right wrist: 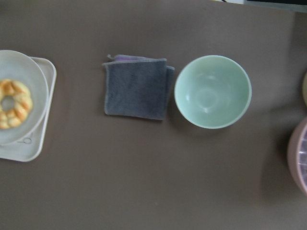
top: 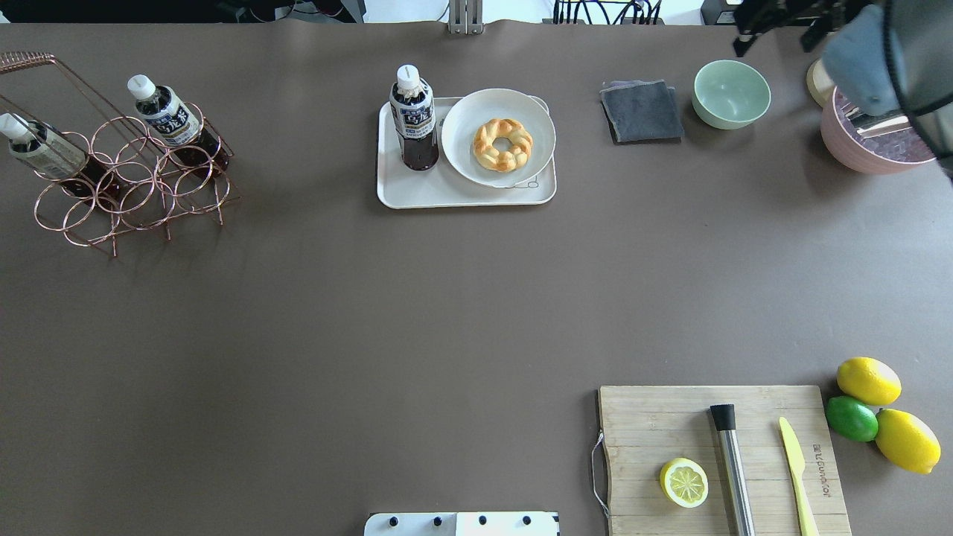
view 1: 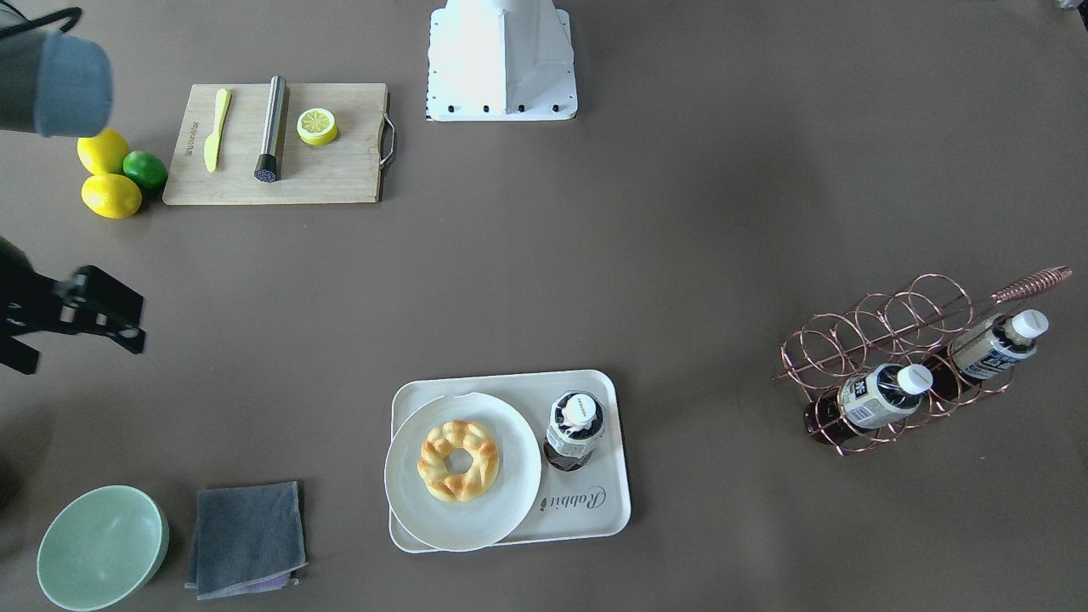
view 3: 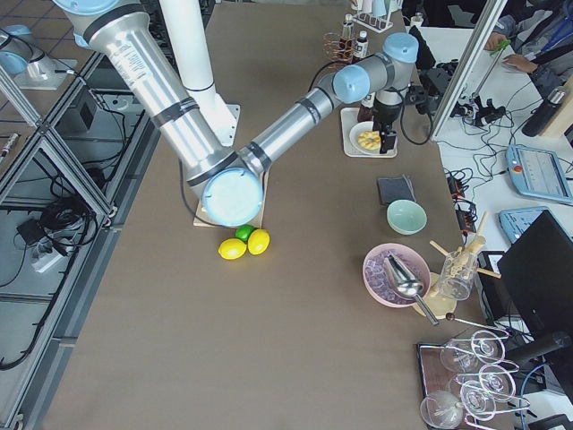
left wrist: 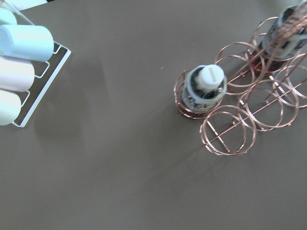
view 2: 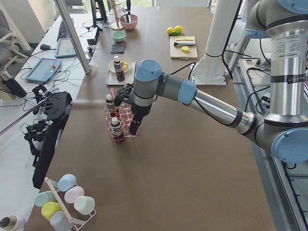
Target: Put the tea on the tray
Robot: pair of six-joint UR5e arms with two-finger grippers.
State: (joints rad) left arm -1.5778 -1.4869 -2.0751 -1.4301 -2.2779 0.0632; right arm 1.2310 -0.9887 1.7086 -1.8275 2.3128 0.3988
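One tea bottle [view 1: 574, 429] stands upright on the cream tray [view 1: 595, 518], beside the white plate; it also shows in the overhead view [top: 414, 119] on the tray [top: 447, 195]. Two more tea bottles [top: 167, 115] [top: 41, 149] stand in a copper wire rack [top: 134, 193]. My right gripper [view 1: 76, 348] hangs high over the grey cloth, away from the tray, with its fingers apart and empty. My left gripper [view 2: 131, 122] hovers over the rack; I cannot tell whether it is open. Its wrist view looks down on a racked bottle [left wrist: 205, 88].
A white plate [top: 540, 134] with a ring pastry [top: 503, 144] fills the tray's other side. A grey cloth [top: 642, 112], green bowl [top: 731, 93] and pink bowl [top: 875, 152] lie near the right arm. A cutting board [top: 722, 461], lemons and a lime [top: 851, 418] sit near the robot base.
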